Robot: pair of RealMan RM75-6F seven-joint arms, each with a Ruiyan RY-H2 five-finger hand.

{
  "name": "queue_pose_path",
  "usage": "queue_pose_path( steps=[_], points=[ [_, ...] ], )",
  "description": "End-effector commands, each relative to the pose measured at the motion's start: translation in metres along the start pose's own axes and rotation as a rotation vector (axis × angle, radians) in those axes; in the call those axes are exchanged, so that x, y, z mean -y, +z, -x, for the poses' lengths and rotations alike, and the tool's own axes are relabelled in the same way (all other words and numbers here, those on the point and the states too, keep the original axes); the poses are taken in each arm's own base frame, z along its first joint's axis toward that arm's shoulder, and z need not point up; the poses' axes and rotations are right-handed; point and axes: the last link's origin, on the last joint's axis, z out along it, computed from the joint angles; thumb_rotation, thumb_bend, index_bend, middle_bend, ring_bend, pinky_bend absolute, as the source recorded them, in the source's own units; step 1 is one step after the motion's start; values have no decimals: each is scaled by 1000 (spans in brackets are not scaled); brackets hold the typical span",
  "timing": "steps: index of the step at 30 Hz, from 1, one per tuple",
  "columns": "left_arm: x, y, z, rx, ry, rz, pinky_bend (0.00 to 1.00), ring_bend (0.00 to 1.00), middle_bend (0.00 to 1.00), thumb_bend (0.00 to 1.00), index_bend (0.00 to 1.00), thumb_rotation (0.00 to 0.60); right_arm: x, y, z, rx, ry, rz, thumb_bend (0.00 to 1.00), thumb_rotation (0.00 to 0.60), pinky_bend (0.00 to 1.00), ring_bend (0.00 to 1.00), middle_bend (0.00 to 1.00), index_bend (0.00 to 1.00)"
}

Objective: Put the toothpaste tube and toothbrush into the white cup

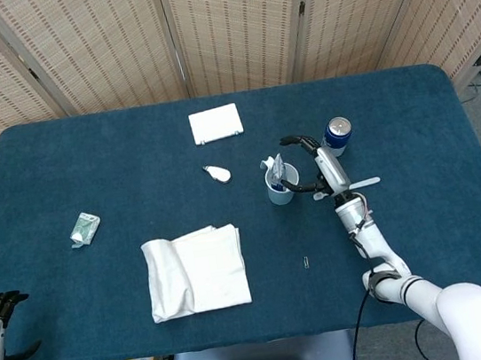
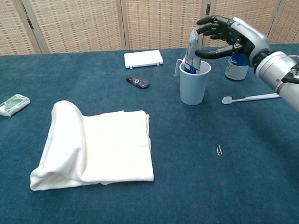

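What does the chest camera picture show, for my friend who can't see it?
The robot's right hand hovers open beside a white cup with a toothpaste tube standing in it. A toothbrush lies on the blue table to the cup's right, with a folded white towel nearer the camera.
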Motion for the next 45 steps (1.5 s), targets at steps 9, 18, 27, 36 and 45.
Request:
queue_pose_path(
  steps=[9,18,27,36,45],
  points=[
    [-2,3,2,3,-5,4,187,154,218,190,262,600,14,-36,-62,-55,-202,-65,125,600,53,103,195,88],
    [-9,6,0,-13,-12,31,187,154,218,189,262,600,23,-64,-101,23,-541,4,206,600,466,386,447,265],
    [-11,4,-1,-10,-13,36,187,155,218,191,262,600,7,-76,-111,213,-827,140,205,600,747,576,598,333],
    [-12,1,-2,-7,-13,37,187,154,218,190,262,600,-31,-65,-115,349,-951,342,205,600,1000,896,925,407],
    [-12,0,-2,-3,-11,30,187,154,218,191,262,600,-47,-49,-98,390,-1026,365,279,600,1000,918,938,426]
  ],
)
